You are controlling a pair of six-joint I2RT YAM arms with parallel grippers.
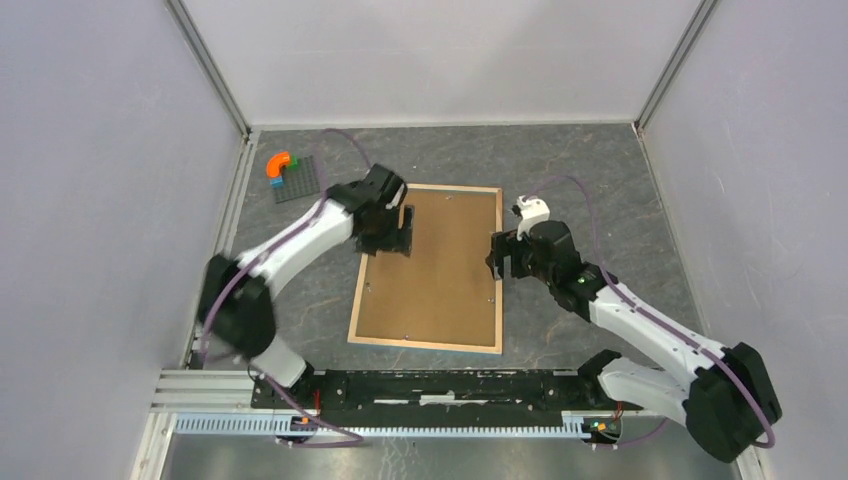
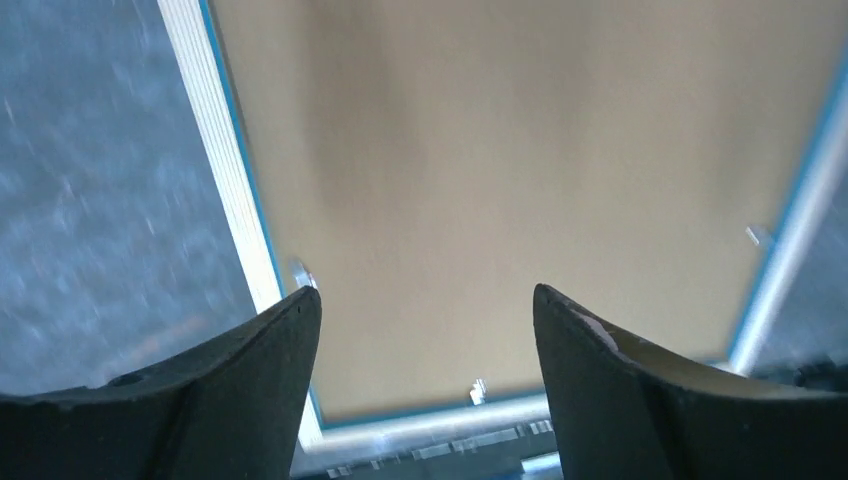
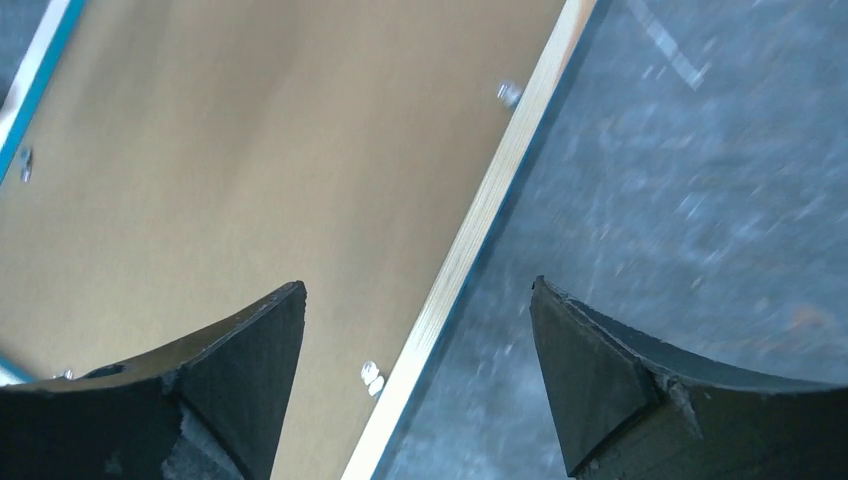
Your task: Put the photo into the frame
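The frame (image 1: 425, 345) lies flat in the middle of the table, its light wood rim up, with a plain brown backing board (image 1: 440, 270) filling it. The photo is hidden. My left gripper (image 1: 397, 228) hangs open over the frame's left rim near the far corner. In the left wrist view its jaws (image 2: 425, 292) stand wide over the board (image 2: 500, 180), beside the rim (image 2: 225, 170), holding nothing. My right gripper (image 1: 500, 255) is open at the frame's right rim. In the right wrist view it (image 3: 417, 284) straddles that rim (image 3: 500, 180), empty, with the board (image 3: 250, 150) to the left.
A small grey baseplate (image 1: 300, 185) with an orange curved piece (image 1: 278, 161) and small coloured bricks sits at the far left. White walls enclose the table on three sides. A metal rail (image 1: 400, 385) with the arm bases runs along the near edge.
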